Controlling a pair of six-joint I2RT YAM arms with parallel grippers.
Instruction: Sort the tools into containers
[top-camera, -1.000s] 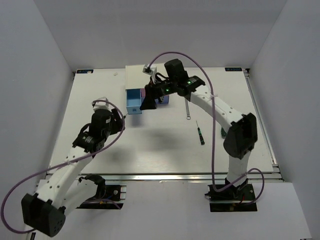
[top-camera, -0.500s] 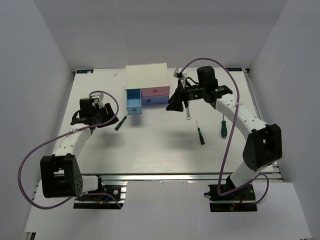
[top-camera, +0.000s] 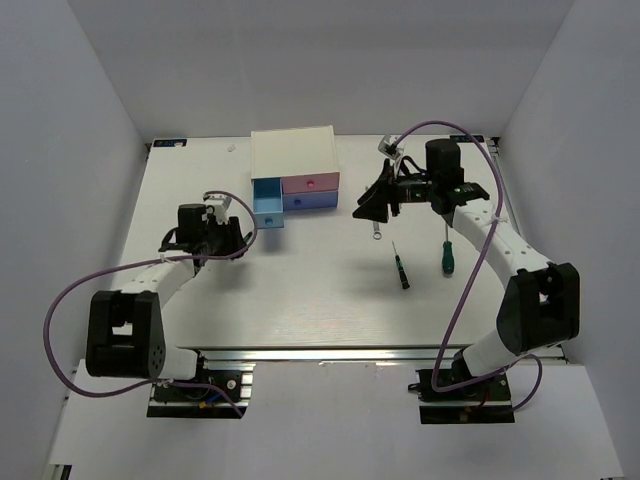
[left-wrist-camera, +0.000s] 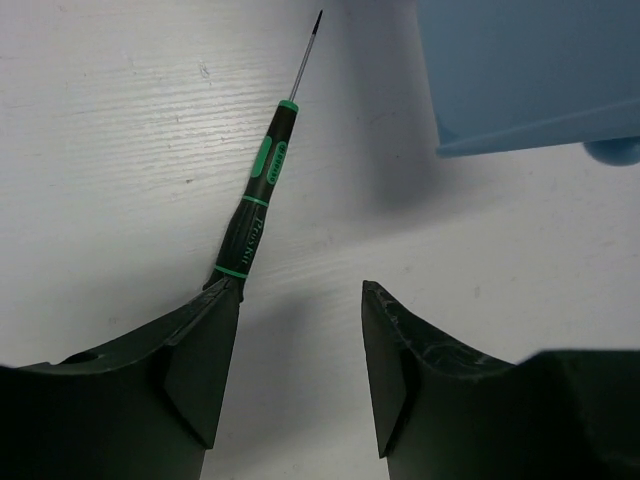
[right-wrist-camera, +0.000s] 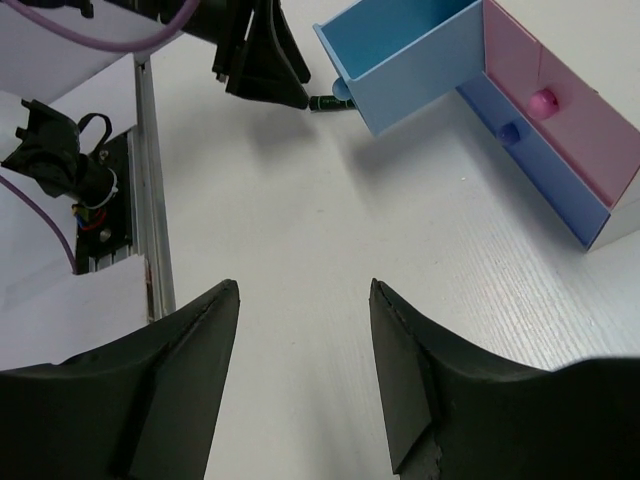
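The white cabinet (top-camera: 292, 152) has its light blue drawer (top-camera: 268, 208) pulled out; it shows empty in the right wrist view (right-wrist-camera: 410, 55). The pink drawer (top-camera: 310, 184) and periwinkle drawer (top-camera: 312, 201) are shut. My left gripper (top-camera: 238, 243) is open just above the table; a small dark screwdriver (left-wrist-camera: 262, 200) lies with its butt at the left fingertip (left-wrist-camera: 215, 320), not between the jaws. My right gripper (top-camera: 364, 211) is open and empty above the silver wrench (top-camera: 375, 232). Another small screwdriver (top-camera: 401, 271) and the green-handled screwdriver (top-camera: 446, 256) lie to the right.
An aluminium rail (top-camera: 330, 352) runs along the table's near edge. In the right wrist view my left gripper (right-wrist-camera: 255, 60) sits beside the blue drawer, with the arm base and rail (right-wrist-camera: 150, 170) at the left.
My right gripper has drawn back from the cabinet to the right, over the wrench. My left gripper has moved down, to the small screwdriver by the blue drawer.
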